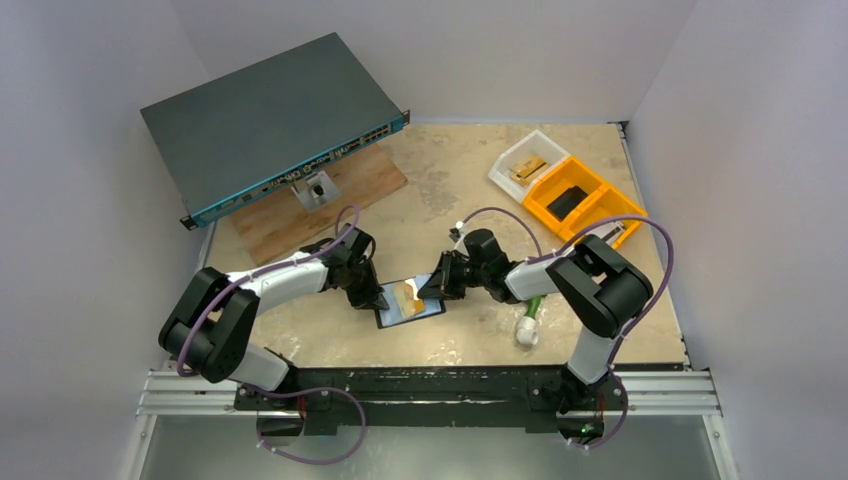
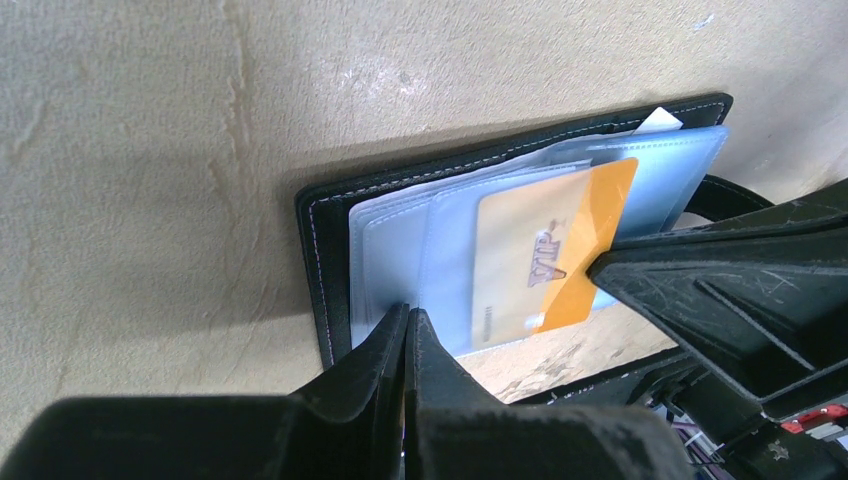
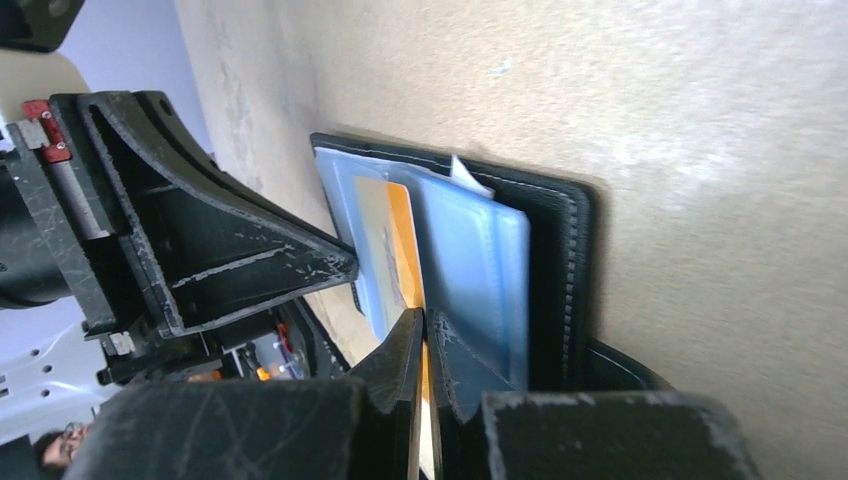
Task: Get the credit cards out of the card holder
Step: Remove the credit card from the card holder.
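The black card holder [image 1: 425, 310] lies open on the table's middle; it also shows in the left wrist view [image 2: 325, 230] and the right wrist view [image 3: 565, 250]. Pale blue glossy leaves [image 2: 400, 250] fill it. A tan-and-orange card [image 2: 540, 250] sticks partway out of them. My right gripper [image 1: 432, 290] is shut on this card's edge [image 3: 400, 250], with orange showing between its fingertips. My left gripper [image 2: 408, 318] is shut, and its tips rest on the blue leaf near the holder's edge; it shows from above [image 1: 378, 300]. The holder's near edge is hidden behind my fingers.
A big dark grey network switch [image 1: 270, 125] leans over a wooden board [image 1: 300, 215] at the back left. An orange bin [image 1: 580, 200] and a clear tray [image 1: 520, 160] stand at the back right. A white-and-green object [image 1: 528, 325] lies by the right arm.
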Controlling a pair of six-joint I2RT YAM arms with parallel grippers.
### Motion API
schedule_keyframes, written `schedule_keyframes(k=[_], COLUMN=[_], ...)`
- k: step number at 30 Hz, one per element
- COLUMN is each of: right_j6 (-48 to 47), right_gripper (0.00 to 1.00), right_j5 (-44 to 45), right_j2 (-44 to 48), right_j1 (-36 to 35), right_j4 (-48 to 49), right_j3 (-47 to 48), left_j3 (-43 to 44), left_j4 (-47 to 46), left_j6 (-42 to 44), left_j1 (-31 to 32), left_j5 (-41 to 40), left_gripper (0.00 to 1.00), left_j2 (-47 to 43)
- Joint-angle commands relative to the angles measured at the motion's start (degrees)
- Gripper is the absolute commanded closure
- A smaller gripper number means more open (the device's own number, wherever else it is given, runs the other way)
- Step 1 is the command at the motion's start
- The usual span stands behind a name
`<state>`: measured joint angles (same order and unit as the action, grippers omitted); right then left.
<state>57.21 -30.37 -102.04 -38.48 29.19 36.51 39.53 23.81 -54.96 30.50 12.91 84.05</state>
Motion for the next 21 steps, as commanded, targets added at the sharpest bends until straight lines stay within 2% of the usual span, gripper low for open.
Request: schedule_keyframes(k=[1,5,10,21], right_j6=[-2.74,-3.23,-2.68,-3.16], right_gripper=[1.00,1.00,0.78,0.76], right_j5=[3.35,1.62,-0.18,-3.13], right_j2=[2.68,1.68,-0.47,-4.99], right_j1=[1.09,1.49,1.49,0.08], right_j4=[-3.47,-2.34,0.91,1.55], right_j3=[-0.86,-1.15,-0.82,2.24], left_j3=[-2.61,-2.61,-2.61,-2.36], left_j4=[5.78,5.54,5.33,4.75], left_j6=[1.70,1.70,1.70,1.80], left_j1=[-0.34,-0.28,-0.31,-0.29], left_j5=[-8.42,-8.27,-7.85,-7.28], left_gripper=[1.00,1.00,1.00,1.00], left_j2=[2.42,2.35,2.41,3.24])
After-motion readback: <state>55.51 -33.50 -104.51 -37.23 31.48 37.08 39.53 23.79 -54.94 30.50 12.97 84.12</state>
